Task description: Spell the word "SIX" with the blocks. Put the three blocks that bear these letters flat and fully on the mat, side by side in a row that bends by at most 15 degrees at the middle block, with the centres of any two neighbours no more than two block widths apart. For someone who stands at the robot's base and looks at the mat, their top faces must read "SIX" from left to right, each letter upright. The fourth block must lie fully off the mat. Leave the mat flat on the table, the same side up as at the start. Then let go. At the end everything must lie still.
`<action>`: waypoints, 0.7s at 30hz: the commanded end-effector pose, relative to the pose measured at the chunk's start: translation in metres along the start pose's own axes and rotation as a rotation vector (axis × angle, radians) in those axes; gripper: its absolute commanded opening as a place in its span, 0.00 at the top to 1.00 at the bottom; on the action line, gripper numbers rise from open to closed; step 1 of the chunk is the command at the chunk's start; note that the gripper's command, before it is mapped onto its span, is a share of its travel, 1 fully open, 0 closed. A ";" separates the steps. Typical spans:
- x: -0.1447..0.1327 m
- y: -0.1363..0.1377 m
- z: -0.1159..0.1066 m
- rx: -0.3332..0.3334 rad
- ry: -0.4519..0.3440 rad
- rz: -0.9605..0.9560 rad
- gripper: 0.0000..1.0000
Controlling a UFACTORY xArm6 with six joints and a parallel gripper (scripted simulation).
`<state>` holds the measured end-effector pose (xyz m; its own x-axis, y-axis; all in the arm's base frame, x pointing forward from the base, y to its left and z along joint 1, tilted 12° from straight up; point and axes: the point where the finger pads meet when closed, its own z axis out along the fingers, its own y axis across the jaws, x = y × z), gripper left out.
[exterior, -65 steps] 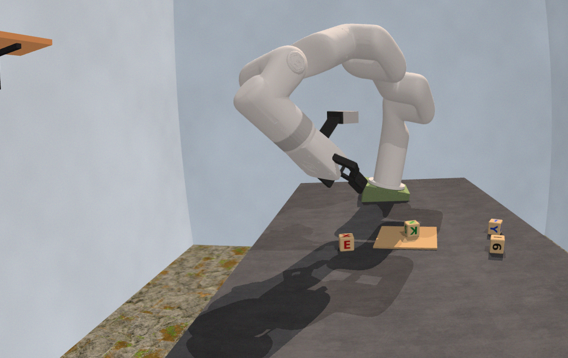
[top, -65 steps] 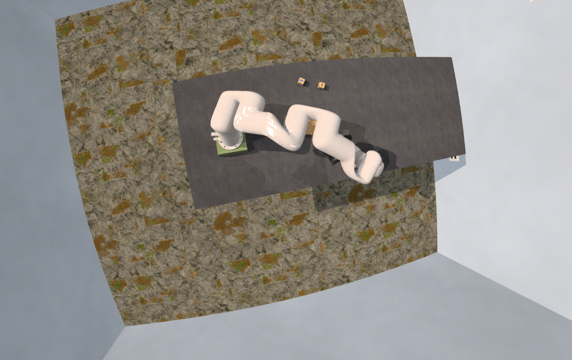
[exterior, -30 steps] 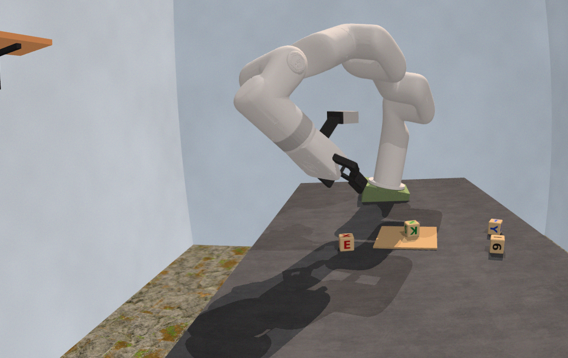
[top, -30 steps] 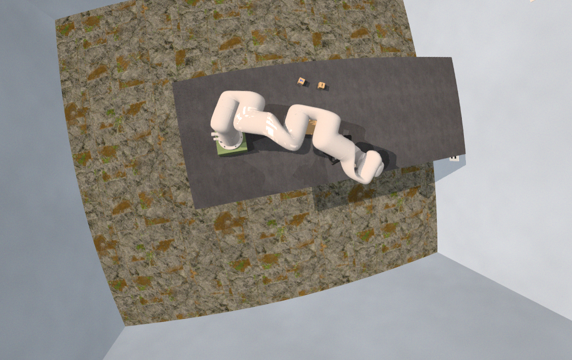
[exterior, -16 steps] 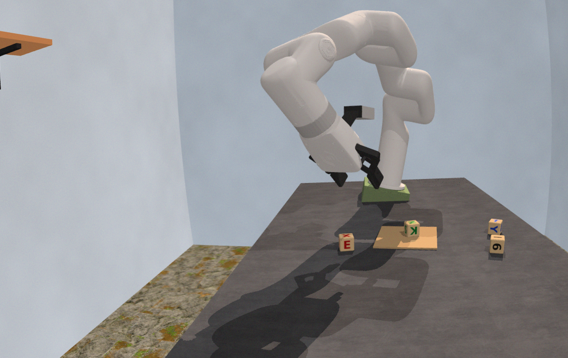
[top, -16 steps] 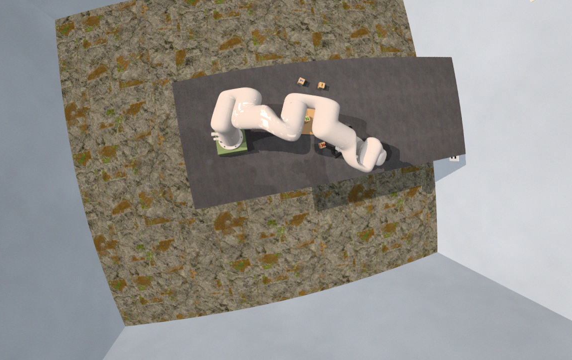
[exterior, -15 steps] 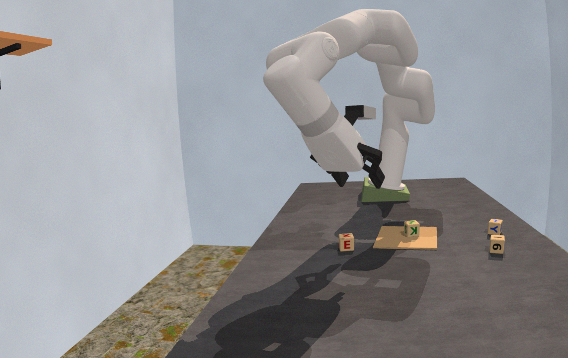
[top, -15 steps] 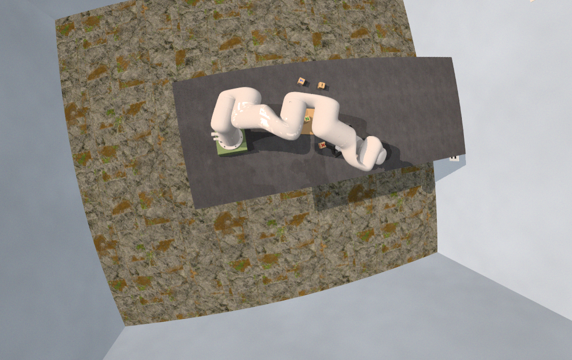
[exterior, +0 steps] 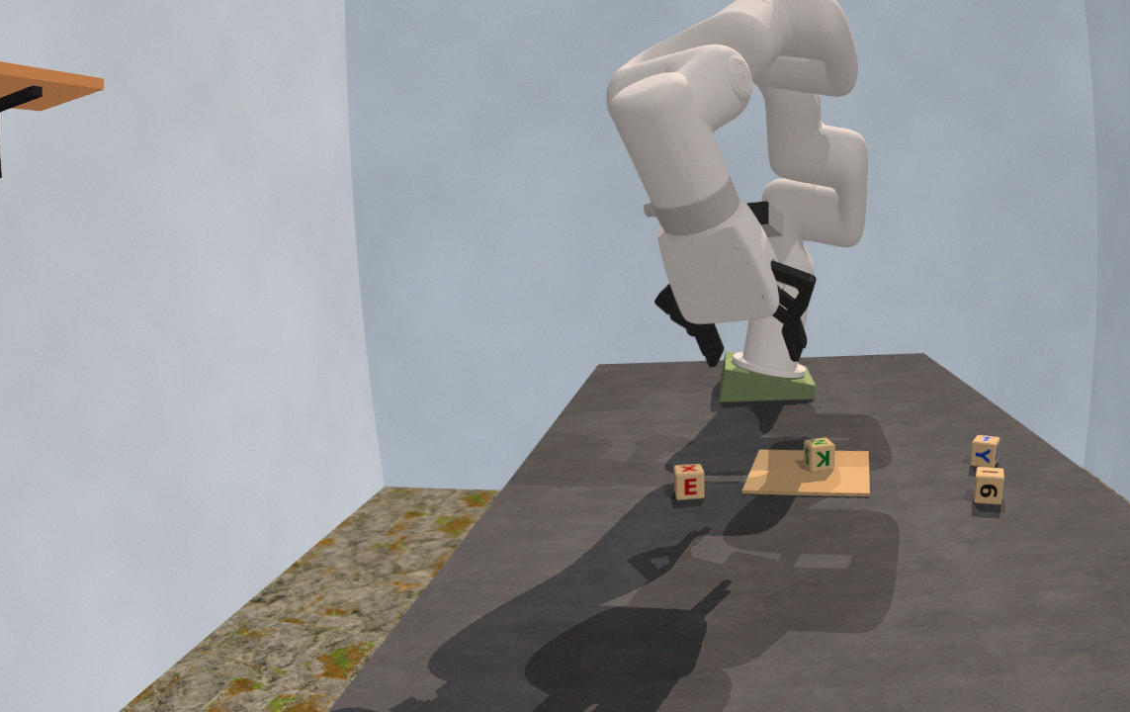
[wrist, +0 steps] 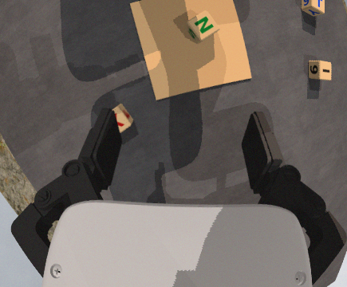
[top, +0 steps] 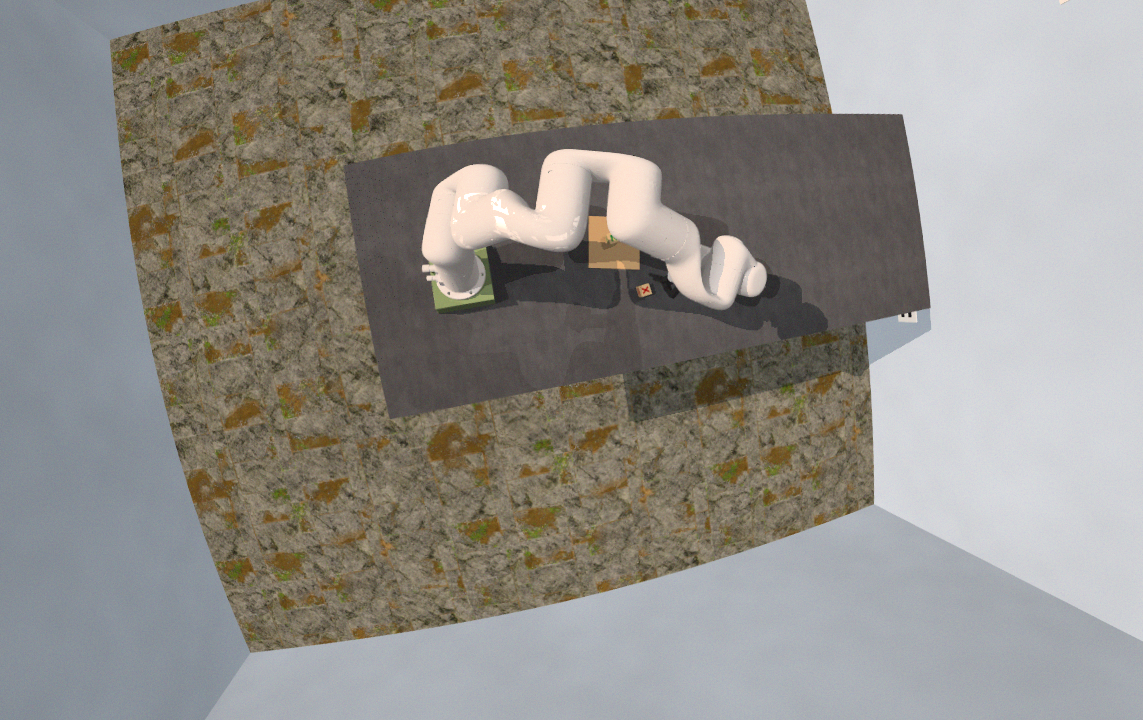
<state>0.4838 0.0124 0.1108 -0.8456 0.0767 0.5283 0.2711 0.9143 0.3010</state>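
Note:
The mat (top: 602, 257) (exterior: 851, 484) (wrist: 237, 69) lies flat. On it stands the green-lettered block (top: 611, 239) (exterior: 819, 455) (wrist: 203, 26), N on top, K on a side. The red-lettered block (top: 644, 290) (exterior: 689, 483) (wrist: 124, 118) stands off the mat, X on top, E on a side; a finger partly hides it in the wrist view. The black-lettered block (exterior: 988, 486) (wrist: 320, 70), bar-like letter on top, and the blue-lettered block (exterior: 985, 451) (wrist: 313, 5), Y on a side, stand off the mat's other side. My gripper (exterior: 754, 358) (wrist: 182, 125) is open, empty, above the table.
The arm (top: 638, 192) reaches over the mat in the top view and hides the black and blue blocks there. The green base block (top: 443, 303) (exterior: 763, 390) stands at one end of the dark table (top: 817, 179) (exterior: 976, 637). A wall shelf (exterior: 64, 88) is far to the side.

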 end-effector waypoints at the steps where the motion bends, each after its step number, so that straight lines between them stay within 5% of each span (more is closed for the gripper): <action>1: 0.010 0.014 0.003 0.033 -0.103 -0.093 0.00; 21: 0.056 0.037 0.029 0.175 -0.325 -0.404 0.00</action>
<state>0.4439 0.0545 0.1250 -0.9648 -0.1456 0.2189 -0.0752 0.9507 0.3009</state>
